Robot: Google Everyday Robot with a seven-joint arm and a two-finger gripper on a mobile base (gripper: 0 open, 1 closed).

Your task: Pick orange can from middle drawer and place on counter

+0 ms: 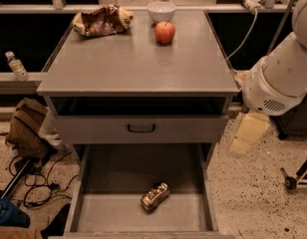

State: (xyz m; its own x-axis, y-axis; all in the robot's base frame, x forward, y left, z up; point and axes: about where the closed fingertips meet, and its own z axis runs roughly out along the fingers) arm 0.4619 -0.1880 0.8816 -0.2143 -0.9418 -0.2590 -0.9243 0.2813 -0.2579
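Can: the orange can lies on its side on the floor of the open middle drawer, near its front, touching neither wall.
Claw: your claw hangs beyond the desk's right edge, above its top and well apart from the can. Whether it is apart or together, you cannot tell.
Handling: probably light, thin-walled, slick and apt to roll.
Hold: grip across the middle of its body, gently.
Back edge: apple, bowl.
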